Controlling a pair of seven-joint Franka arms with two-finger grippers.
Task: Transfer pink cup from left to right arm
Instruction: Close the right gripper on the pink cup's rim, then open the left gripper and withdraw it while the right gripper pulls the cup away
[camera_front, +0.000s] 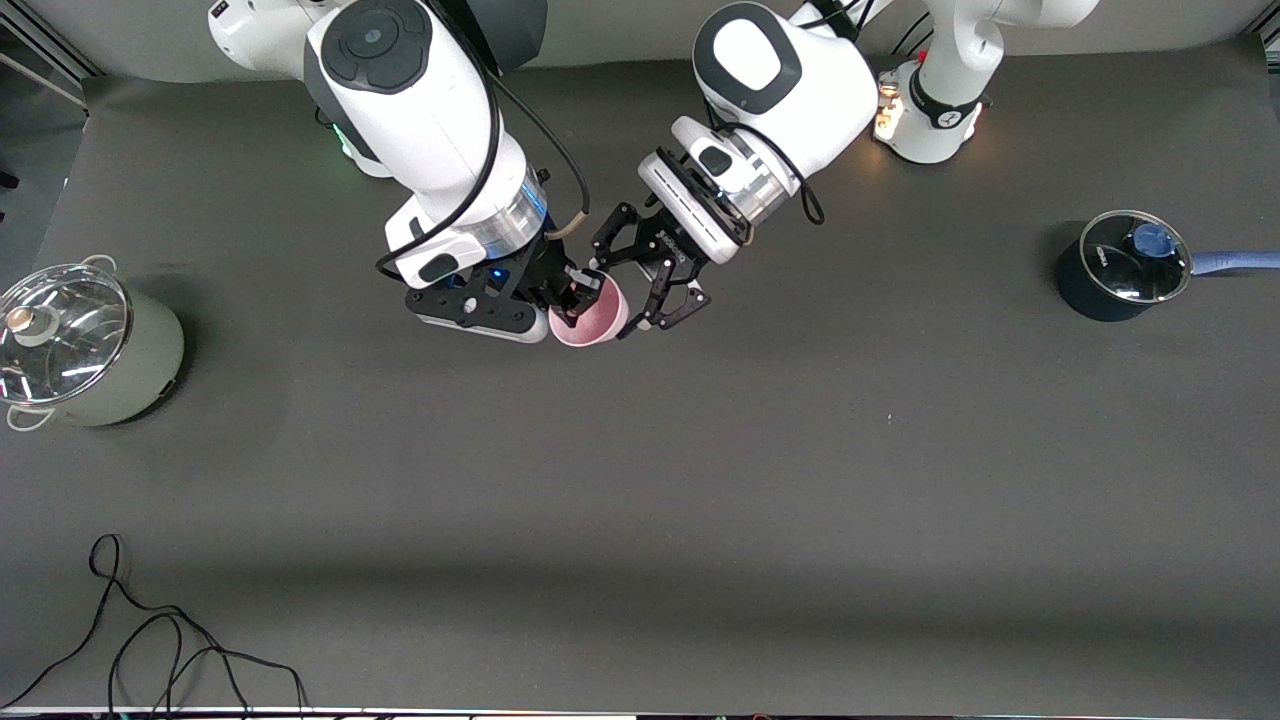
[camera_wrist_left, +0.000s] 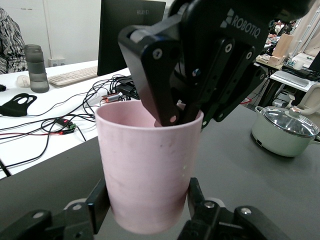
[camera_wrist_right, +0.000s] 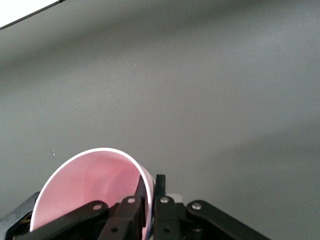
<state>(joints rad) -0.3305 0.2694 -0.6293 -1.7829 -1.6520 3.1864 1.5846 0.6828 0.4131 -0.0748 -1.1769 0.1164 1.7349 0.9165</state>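
The pink cup (camera_front: 592, 315) hangs in the air over the middle of the table, held between both grippers. My left gripper (camera_front: 619, 297) is shut on its lower body; in the left wrist view (camera_wrist_left: 147, 210) a pad presses each side of the cup (camera_wrist_left: 147, 160). My right gripper (camera_front: 572, 298) is shut on the cup's rim, with one finger inside and one outside. That pinch shows in the left wrist view (camera_wrist_left: 172, 117) and in the right wrist view (camera_wrist_right: 152, 187), where the cup's pink inside (camera_wrist_right: 85, 185) faces the camera.
A pale green pot with a glass lid (camera_front: 70, 345) stands at the right arm's end of the table. A dark blue saucepan with a glass lid (camera_front: 1125, 265) stands at the left arm's end. A loose black cable (camera_front: 150, 640) lies near the front camera's edge.
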